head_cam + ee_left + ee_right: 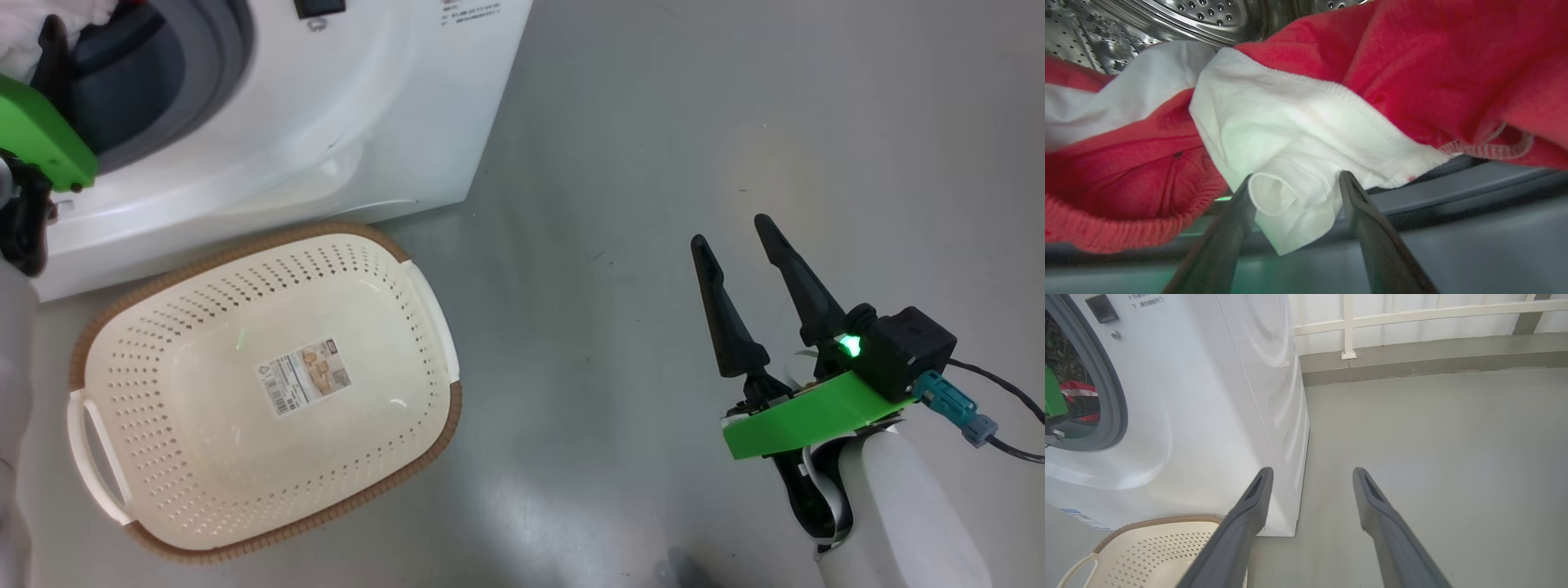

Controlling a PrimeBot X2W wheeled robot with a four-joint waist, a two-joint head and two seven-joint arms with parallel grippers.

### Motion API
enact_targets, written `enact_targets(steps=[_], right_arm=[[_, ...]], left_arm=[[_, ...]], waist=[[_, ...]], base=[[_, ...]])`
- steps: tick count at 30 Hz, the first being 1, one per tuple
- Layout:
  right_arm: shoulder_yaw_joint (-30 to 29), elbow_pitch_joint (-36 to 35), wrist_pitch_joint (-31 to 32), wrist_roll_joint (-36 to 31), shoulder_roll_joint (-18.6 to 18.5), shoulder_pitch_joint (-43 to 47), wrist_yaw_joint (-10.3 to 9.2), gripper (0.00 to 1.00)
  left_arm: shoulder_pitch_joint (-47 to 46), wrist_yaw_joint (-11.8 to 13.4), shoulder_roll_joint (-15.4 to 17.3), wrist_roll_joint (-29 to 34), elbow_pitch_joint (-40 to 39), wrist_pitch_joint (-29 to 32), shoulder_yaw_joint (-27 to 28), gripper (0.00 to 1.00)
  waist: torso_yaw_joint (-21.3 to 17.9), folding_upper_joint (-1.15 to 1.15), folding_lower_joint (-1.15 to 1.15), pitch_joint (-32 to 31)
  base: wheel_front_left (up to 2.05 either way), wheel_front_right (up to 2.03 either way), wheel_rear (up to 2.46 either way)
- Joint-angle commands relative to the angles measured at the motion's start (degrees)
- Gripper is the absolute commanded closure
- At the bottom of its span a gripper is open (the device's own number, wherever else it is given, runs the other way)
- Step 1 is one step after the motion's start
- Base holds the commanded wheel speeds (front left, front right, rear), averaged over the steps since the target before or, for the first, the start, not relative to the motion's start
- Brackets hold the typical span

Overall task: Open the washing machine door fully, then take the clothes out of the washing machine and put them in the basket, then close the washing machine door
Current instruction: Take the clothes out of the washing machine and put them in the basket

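Clothes (pixel 1412 73), red with white panels, lay in the steel drum (pixel 1208 12) of the washing machine (pixel 392 98), spilling over its grey rubber ring (pixel 1494 175). A white fold hung between the widely spread fingers of the left gripper (pixel 1297 176), not clamped. The right gripper (pixel 731 229) stood wide and empty over bare floor (pixel 637 122), well apart from the machine's corner. The basket (pixel 106 327) sat just beside the machine's front, its paper label (pixel 304 377) showing.
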Motion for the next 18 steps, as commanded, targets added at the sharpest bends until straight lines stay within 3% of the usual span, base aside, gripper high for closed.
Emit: enact_targets(steps=[1, 2, 3, 4, 7, 18], right_arm=[[1.44, -1.36, -0.68, 0.56, 0.38, -0.01, 0.09, 0.00], [1.51, -1.37, -0.68, 0.64, 0.38, -0.08, 0.09, 0.00], [1.56, -1.37, -0.68, 0.69, 0.38, -0.13, 0.09, 0.00], [1.60, -1.36, -0.68, 0.73, 0.38, -0.18, 0.09, 0.00], [1.48, -1.25, -0.68, 0.81, 0.38, -0.35, 0.09, 0.00], [0.09, -0.63, -0.68, 0.16, 0.38, 0.17, 0.09, 0.00]], left_arm=[[-1.08, -0.17, 2.74, -0.61, -1.40, -0.37, 0.01, 0.00], [-1.01, -0.17, 2.85, -1.06, -1.54, -0.44, -0.35, 0.00], [-0.94, -0.17, 2.99, -1.54, -1.70, -0.56, -0.68, 0.15], [-0.83, -0.17, 3.10, -2.06, -1.92, -0.69, -1.02, 0.56], [-0.55, -0.17, 3.62, -3.39, -2.41, -1.31, -2.10, 1.00], [3.56, -0.17, 2.88, -8.88, -4.67, -8.04, -5.66, 1.00]], waist=[[-0.13, 0.00, 0.00, 0.02], [-0.23, 0.00, 0.00, 0.03], [-0.31, 0.00, 0.00, 0.02], [-0.40, 0.00, 0.00, -0.03], [-0.58, 0.00, 0.00, -0.19], [2.12, 0.00, 0.00, -3.25]], base=[[0.00, 0.00, 0.00], [0.00, 0.00, 0.00], [0.00, 0.00, 0.00], [0.00, 0.00, 0.00], [0.00, 0.00, 0.00], [0.00, 0.00, 0.00]])
